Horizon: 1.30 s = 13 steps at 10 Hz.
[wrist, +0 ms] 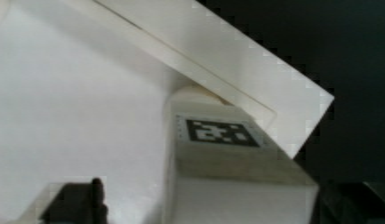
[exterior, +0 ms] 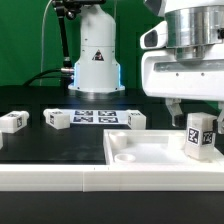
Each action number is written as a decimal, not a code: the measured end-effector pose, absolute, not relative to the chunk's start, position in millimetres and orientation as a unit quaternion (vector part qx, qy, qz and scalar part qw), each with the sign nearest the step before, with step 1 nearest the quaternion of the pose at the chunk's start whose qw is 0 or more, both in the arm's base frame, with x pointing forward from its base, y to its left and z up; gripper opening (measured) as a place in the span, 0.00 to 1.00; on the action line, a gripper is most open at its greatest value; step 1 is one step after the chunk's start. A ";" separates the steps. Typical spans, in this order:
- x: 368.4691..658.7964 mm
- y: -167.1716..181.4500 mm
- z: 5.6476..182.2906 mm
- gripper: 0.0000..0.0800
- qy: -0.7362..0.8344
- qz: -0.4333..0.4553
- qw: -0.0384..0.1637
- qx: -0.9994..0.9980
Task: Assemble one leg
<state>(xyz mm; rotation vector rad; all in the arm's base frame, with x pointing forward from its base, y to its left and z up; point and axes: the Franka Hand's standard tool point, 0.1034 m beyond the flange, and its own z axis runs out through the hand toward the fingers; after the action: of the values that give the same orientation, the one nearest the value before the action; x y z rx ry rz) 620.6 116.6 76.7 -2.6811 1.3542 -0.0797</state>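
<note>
One leg (exterior: 198,133), a small white block with a black-and-white tag, stands upright on the large white recessed panel (exterior: 140,158) near its corner on the exterior view's right. My gripper (exterior: 195,112) hangs just above it, with its fingers on either side of the leg's top. In the wrist view the leg (wrist: 233,160) lies between the two dark fingertips (wrist: 75,202), with a gap showing at one finger. The gripper (wrist: 207,208) is open. The panel (wrist: 82,100) fills most of the wrist view.
Four more legs lie on the black table behind the panel: two (exterior: 12,121) at the far left, one (exterior: 57,120) and one (exterior: 135,120). The marker board (exterior: 95,117) lies between them. The robot base (exterior: 97,55) stands at the back.
</note>
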 end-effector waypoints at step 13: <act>616.7 121.6 75.7 0.70 -0.033 -0.017 0.010 -0.999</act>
<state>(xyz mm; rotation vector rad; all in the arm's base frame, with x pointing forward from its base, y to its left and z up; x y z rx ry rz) 616.7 121.6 75.7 -3.1192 -0.1026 -0.0545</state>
